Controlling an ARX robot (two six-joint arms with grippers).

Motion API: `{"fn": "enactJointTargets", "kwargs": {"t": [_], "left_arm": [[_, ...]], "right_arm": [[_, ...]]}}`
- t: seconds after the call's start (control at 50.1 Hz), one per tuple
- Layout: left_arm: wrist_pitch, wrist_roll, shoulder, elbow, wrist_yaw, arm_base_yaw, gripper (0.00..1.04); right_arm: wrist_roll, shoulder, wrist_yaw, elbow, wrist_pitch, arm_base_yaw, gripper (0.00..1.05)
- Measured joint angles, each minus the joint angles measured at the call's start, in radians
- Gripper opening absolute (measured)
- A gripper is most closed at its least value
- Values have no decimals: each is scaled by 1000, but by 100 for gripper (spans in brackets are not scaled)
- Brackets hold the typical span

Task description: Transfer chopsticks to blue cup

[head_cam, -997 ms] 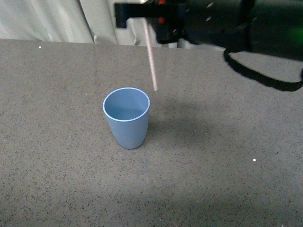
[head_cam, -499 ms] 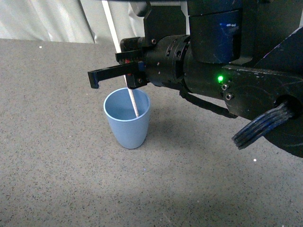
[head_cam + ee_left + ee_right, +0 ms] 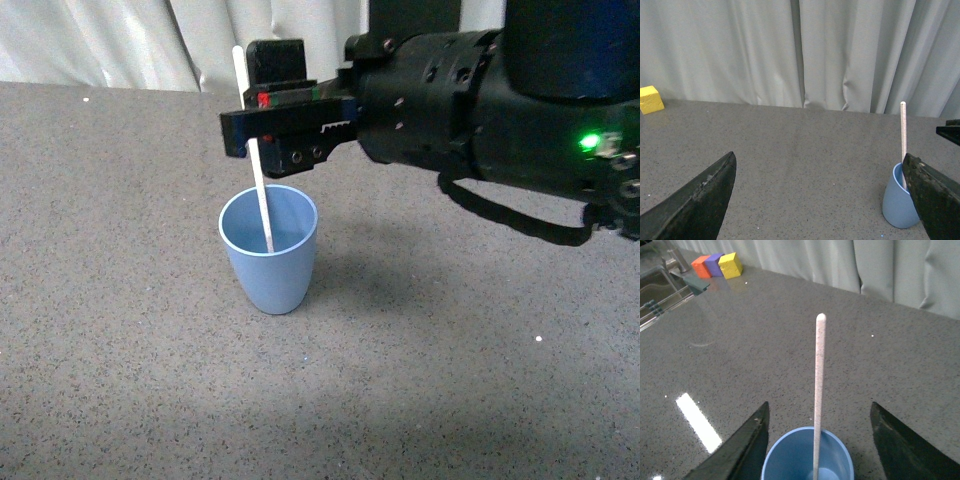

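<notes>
pale cream in colour, the chopsticks (image 3: 262,200) are showing as a single thin straight stick, which is standing in the blue cup (image 3: 270,285). its lower end is sitting inside the cup. its upper part is rising well above the rim and leaning slightly toward the upper left of the front frame. the cup is standing upright on the grey speckled desk (image 3: 120,350), a little left of the centre of the front frame.

the right hand (image 3: 819,407) is hovering just above the cup, reaching in from the upper right of the front frame. in the right wrist view its two fingers (image 3: 742,450) are standing wide apart. the stick is running up between them with a clear gap on each side, so the hand is gripping nothing. in the front view the near finger is crossing in front of the stick. a green light (image 3: 587,142) is glowing on the arm near the right edge of the front frame.

the left hand (image 3: 818,157) is appearing in its own wrist view only. its fingers are spread wide and are holding nothing, with the cup and stick standing beside one finger.

a pale curtain (image 3: 120,40) is hanging behind the desk. in the right wrist view an orange cube (image 3: 701,266), a purple cube (image 3: 715,263) and a yellow cube (image 3: 731,265) are sitting in a row on the desk, well apart from the cup.
</notes>
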Motion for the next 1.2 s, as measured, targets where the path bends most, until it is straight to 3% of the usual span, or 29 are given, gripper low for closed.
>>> {"fn": "enactJointTargets", "kwargs": {"t": [0.08,0.179,0.299,0.439,0.538,0.618,0.818,0.897,1.077,1.197], "left_arm": [[0,0,0,0,0,0,98],[0,0,0,0,0,0,98],[0,0,0,0,0,0,98],[0,0,0,0,0,0,98],[0,0,0,0,0,0,98],[0,0,0,0,0,0,98],[0,0,0,0,0,0,98],[0,0,0,0,0,0,98],[0,0,0,0,0,0,98],[0,0,0,0,0,0,98]], "right_arm": [[17,-71,71,-45,-13,-30,77],[27,-191,234,-123,-78,-110,97],[18,-335,345,-234,-153,-224,95],[-3,-532,402,-331,-268,-338,95],[-55,-671,402,-401,-264,-384,95],[-105,-808,349,-534,-68,-425,78],[-130,-1053,322,-648,-121,-459,50],[-136,-1109,245,-674,-146,-517,34],[-138,-1205,238,-719,-205,-542,2],[-141,-1259,238,-734,-241,-543,1]]}}
